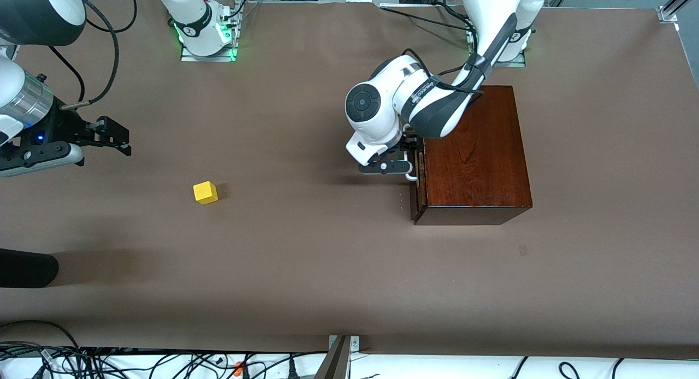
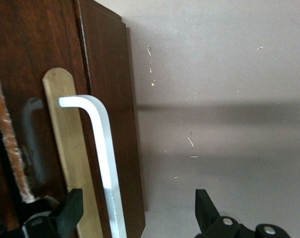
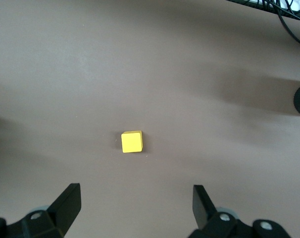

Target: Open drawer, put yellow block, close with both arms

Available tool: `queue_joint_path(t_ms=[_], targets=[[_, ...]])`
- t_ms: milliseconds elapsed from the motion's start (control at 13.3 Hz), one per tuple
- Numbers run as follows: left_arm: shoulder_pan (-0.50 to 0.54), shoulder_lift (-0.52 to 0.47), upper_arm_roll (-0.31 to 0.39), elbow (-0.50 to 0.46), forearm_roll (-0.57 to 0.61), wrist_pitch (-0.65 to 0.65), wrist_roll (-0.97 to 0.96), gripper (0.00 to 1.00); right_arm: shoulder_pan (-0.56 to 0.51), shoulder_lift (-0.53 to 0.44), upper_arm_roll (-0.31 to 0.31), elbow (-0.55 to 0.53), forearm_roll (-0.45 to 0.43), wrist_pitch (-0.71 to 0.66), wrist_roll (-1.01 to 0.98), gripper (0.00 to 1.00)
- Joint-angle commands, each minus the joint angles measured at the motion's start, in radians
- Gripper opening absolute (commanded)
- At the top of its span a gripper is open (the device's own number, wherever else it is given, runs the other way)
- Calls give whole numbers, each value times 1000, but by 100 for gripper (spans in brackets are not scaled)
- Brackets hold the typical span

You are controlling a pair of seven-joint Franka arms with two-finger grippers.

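The left pincer (image 1: 394, 166) stands with its fingers apart around the white bar handle (image 2: 106, 163) of the dark reddish-brown drawer (image 1: 418, 185), probably to pull it; the drawer is shut, so its contents are hidden. The right pincer (image 3: 135, 206), also spread apart, waits over the brown tabletop (image 1: 327, 270) near the small bright yellow block (image 1: 205, 193), which lies well apart from the glossy mahogany box (image 1: 475, 155).

- A robotics lab, set up as a test bench rather than a home or shop.
- Two white robot arms are bolted on metal plates along one edge of the table (image 1: 306, 270); one base (image 1: 205, 32) glows with green lights.
- The table is covered in plain brown sheeting, framed by aluminium rails (image 1: 674, 7).
- Loose cables (image 1: 109, 362) tangle along the edge nearest the front camera, and more wiring crowds the bases.
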Motion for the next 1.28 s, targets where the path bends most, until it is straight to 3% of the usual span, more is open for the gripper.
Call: queue_joint_path(t_ms=[0, 1205], targets=[[-9, -2, 5, -22, 33, 23, -23, 100, -12, 9, 6, 25, 9, -11, -15, 100], [-26, 44, 1, -21, 50, 108, -58, 100, -14, 9, 6, 22, 9, -11, -15, 100]])
